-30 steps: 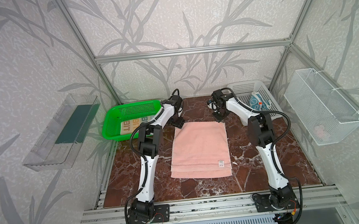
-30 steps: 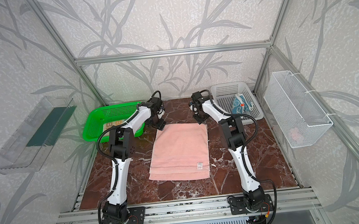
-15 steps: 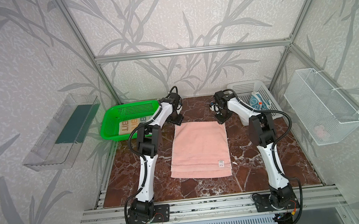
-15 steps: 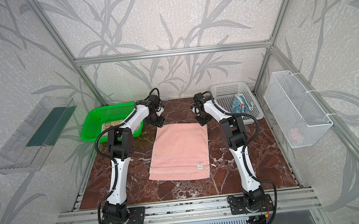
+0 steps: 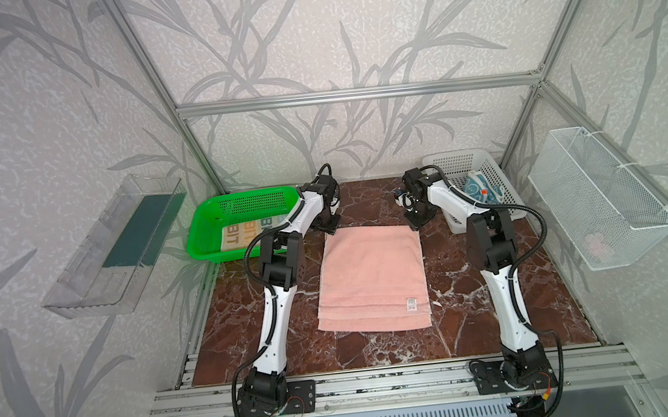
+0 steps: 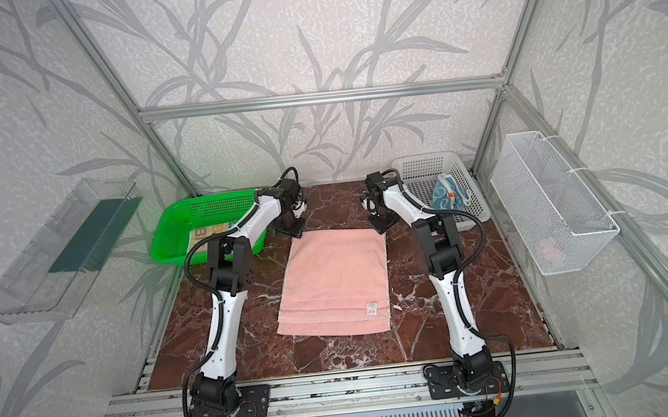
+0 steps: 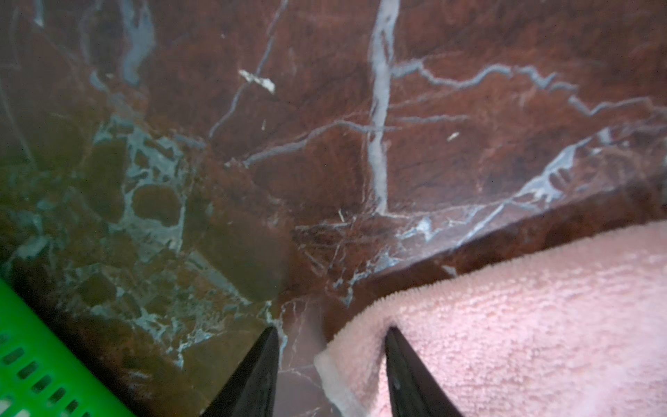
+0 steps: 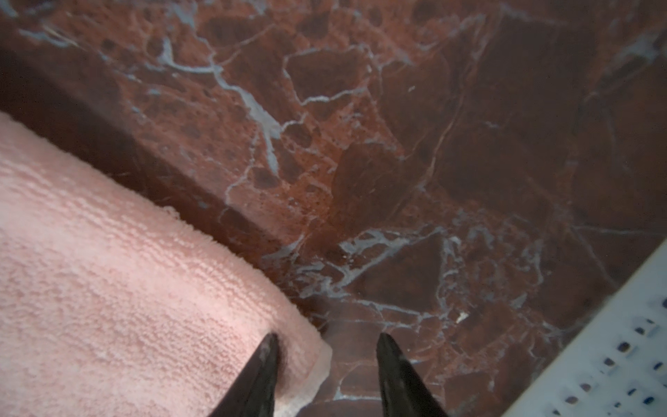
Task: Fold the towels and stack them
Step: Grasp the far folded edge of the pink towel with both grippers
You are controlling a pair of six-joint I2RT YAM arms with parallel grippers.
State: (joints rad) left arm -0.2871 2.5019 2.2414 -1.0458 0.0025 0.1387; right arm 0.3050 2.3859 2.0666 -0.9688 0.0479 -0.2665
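On the pink towel (image 5: 372, 272), left pincer (image 7: 332, 361) and right pincer (image 8: 326, 361) straddle far corners

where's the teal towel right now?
In both top views the teal towel sits in the clear bin on the left wall, left of the green basket.

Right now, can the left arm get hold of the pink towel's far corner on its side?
Probably yes. The left gripper sits at that corner of the pink towel, jaws apart, one finger over the cloth and one over the bare marble tabletop. The green basket stands clear to the side.
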